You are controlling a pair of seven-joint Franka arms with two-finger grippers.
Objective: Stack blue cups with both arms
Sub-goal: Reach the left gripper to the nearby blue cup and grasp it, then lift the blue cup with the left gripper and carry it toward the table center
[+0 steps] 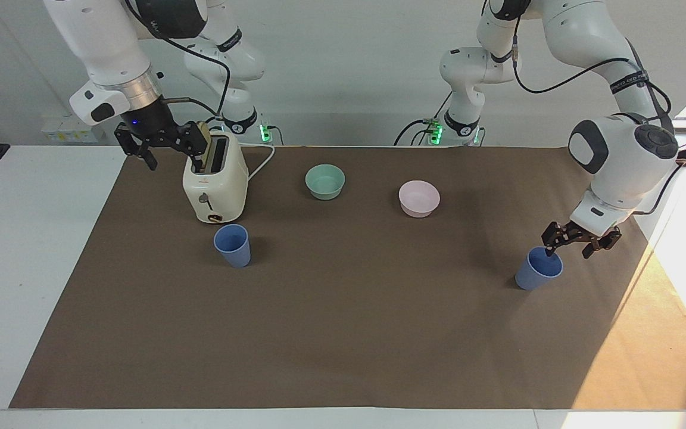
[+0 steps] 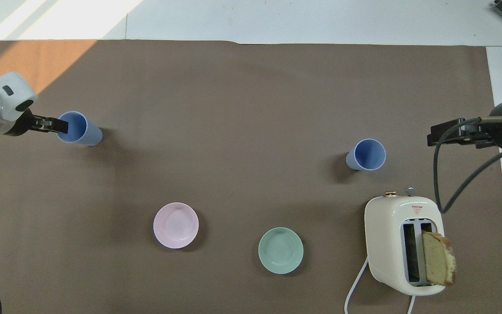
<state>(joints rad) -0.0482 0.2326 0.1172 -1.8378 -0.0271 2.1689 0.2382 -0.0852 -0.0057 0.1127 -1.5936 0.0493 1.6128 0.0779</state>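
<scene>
Two blue cups stand upright on the brown mat. One cup (image 1: pixel 537 271) (image 2: pixel 83 131) is toward the left arm's end. My left gripper (image 1: pixel 568 251) (image 2: pixel 60 126) is open and low at this cup's rim, on its side nearer the table's left end. One finger dips over the cup's mouth and the other stays outside the wall. The other cup (image 1: pixel 233 244) (image 2: pixel 366 155) stands just farther from the robots than the toaster. My right gripper (image 1: pixel 173 158) (image 2: pixel 442 133) waits open in the air beside the toaster's top, holding nothing.
A cream toaster (image 1: pixel 215 185) (image 2: pixel 401 242) with a bread slice (image 2: pixel 438 259) in one slot stands toward the right arm's end. A pale green bowl (image 1: pixel 325 180) (image 2: pixel 280 250) and a pale pink bowl (image 1: pixel 419 198) (image 2: pixel 175 225) sit nearer the robots, mid-table.
</scene>
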